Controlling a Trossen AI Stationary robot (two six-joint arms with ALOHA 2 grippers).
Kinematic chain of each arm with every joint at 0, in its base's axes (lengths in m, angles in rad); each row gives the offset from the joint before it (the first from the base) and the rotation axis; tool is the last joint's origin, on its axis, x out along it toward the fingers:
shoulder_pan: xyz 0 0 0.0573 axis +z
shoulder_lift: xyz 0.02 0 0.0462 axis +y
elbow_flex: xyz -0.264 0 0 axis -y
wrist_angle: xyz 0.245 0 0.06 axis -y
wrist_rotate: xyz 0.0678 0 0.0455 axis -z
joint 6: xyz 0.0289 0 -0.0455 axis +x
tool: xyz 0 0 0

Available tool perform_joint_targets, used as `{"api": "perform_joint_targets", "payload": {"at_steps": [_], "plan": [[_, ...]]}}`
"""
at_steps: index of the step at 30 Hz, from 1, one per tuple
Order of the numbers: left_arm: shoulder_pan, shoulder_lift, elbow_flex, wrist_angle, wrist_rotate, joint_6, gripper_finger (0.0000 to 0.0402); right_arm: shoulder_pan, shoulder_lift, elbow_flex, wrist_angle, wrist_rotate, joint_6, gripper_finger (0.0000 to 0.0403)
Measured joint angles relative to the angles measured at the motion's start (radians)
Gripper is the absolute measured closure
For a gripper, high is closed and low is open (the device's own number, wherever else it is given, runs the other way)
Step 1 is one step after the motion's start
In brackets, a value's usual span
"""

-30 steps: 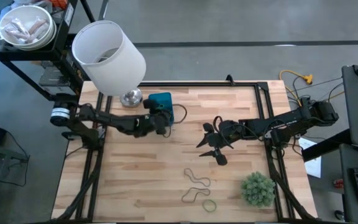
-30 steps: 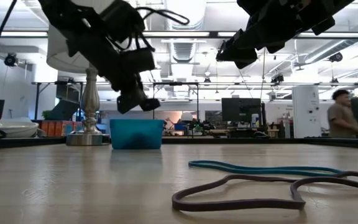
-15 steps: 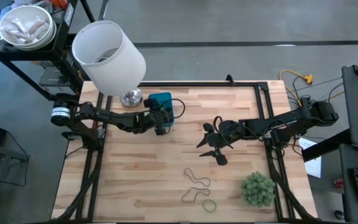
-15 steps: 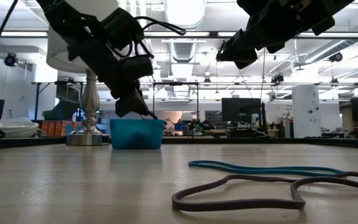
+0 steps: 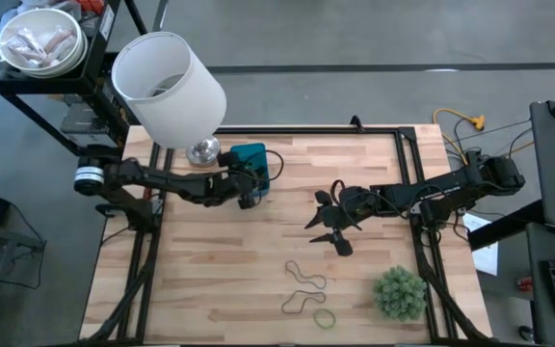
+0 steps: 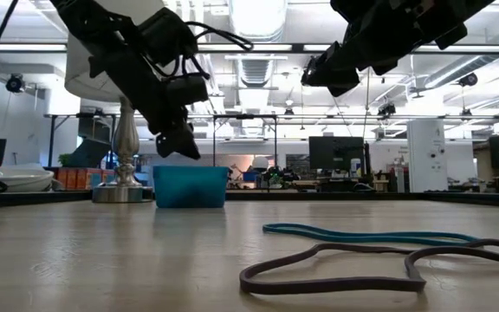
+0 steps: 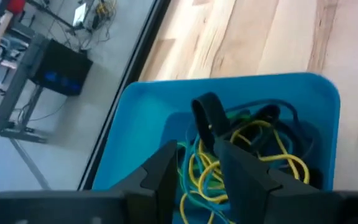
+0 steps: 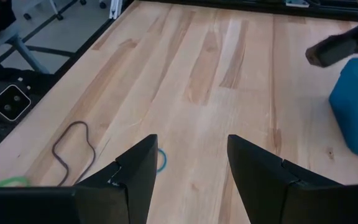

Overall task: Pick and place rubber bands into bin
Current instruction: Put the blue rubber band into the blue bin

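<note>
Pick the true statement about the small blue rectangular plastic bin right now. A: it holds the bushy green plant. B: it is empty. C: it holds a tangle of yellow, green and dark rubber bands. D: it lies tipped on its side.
C: the left wrist view looks down into the small blue rectangular plastic bin and shows a tangle of yellow, green and dark rubber bands inside it.

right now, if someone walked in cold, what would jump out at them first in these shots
Probably the big white lamp shade leaning over the table's far left corner, with the small blue bin just beside its base. The left gripper hovers at that bin, fingers apart, over a tangle of yellow, green and dark rubber bands inside. A few more bands lie loose on the wood near a bushy green plant, while the open right gripper waits mid-table.
</note>
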Motion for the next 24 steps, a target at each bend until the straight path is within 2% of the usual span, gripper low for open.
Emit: {"api": "perform_joint_targets", "payload": {"at_steps": [5, 10, 14, 17, 21, 24], "plan": [[-0.051, -0.042, -0.006, -0.065, 0.051, -0.054, 0.0297, 0.0, 0.009, -0.005, -0.053, -0.003, 0.054, 0.0216], [-0.168, -0.107, -0.006, -0.081, 0.114, -0.072, 0.0297, 0.016, 0.103, -0.004, -0.062, -0.015, 0.054, 0.0216], [-0.294, -0.168, -0.006, -0.079, 0.119, -0.07, 0.0297, 0.026, 0.207, 0.014, -0.063, -0.105, 0.062, 0.0216], [-0.389, -0.217, -0.006, -0.077, 0.119, -0.066, 0.0297, 0.044, 0.266, 0.034, -0.065, -0.152, 0.145, 0.0216], [-0.494, -0.269, -0.006, -0.075, 0.117, -0.042, 0.0297, 0.094, 0.318, 0.061, -0.108, -0.153, 0.214, 0.0216], [-0.543, -0.295, -0.006, -0.074, 0.109, -0.037, 0.0297, 0.139, 0.326, 0.098, -0.137, -0.104, 0.24, 0.0216]]}}
